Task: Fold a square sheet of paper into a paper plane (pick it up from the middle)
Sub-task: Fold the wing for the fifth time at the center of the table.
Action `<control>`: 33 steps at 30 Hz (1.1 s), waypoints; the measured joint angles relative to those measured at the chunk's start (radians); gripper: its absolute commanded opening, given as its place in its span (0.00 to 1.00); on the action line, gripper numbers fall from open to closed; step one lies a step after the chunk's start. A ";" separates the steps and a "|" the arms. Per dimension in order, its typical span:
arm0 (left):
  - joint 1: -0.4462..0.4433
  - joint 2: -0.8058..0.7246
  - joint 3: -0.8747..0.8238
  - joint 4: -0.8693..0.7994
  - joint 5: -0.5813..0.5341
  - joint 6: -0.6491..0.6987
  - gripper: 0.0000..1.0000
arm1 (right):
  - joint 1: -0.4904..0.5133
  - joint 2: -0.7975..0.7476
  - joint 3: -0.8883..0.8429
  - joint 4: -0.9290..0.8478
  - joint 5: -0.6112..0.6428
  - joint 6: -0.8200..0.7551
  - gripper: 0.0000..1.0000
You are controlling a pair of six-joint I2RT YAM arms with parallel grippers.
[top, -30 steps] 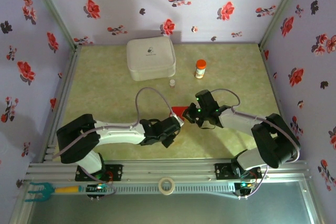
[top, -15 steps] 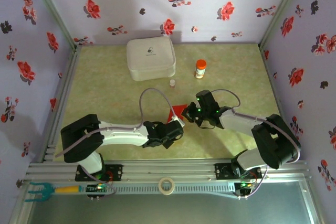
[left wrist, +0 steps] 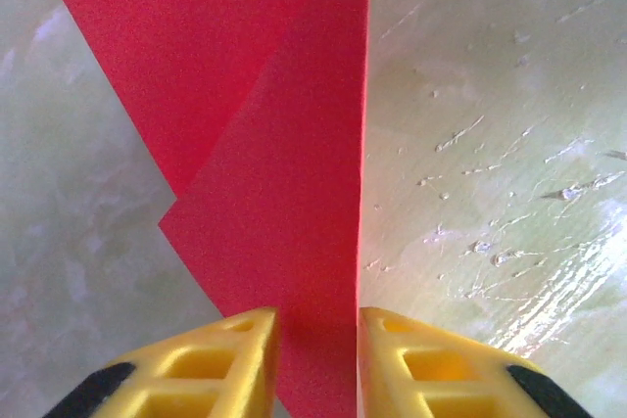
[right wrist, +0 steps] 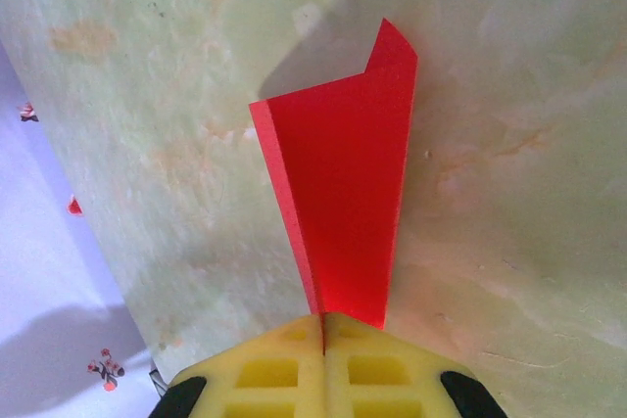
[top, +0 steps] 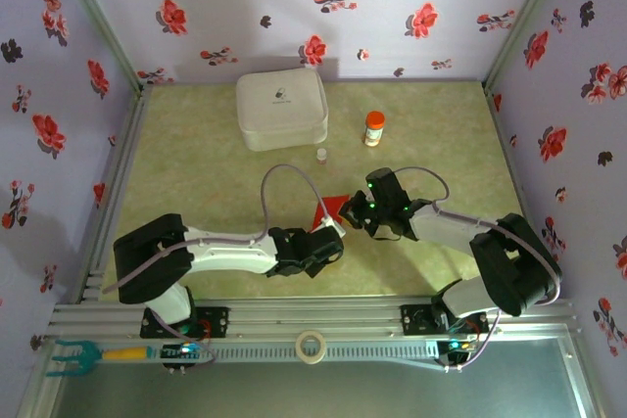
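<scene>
Paper (right wrist: pixel 343 212) (red) — right fingers (right wrist: pixel 265 371) pinch; left fingers (left wrist: pixel 211 364) straddle.

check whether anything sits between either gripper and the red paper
Nothing visible does. The right gripper has its jaws shut on one end of the folded red paper; the other end runs between the jaws of the left gripper, which stand slightly apart.
</scene>
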 measured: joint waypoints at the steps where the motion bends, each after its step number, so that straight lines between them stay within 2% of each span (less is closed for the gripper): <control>1: 0.000 0.000 0.000 0.000 -0.001 0.000 0.23 | 0.000 0.000 -0.001 0.000 0.000 0.000 0.00; 33: -0.001 0.020 0.014 -0.002 -0.007 -0.007 0.29 | 0.000 0.000 -0.003 0.002 0.000 0.007 0.00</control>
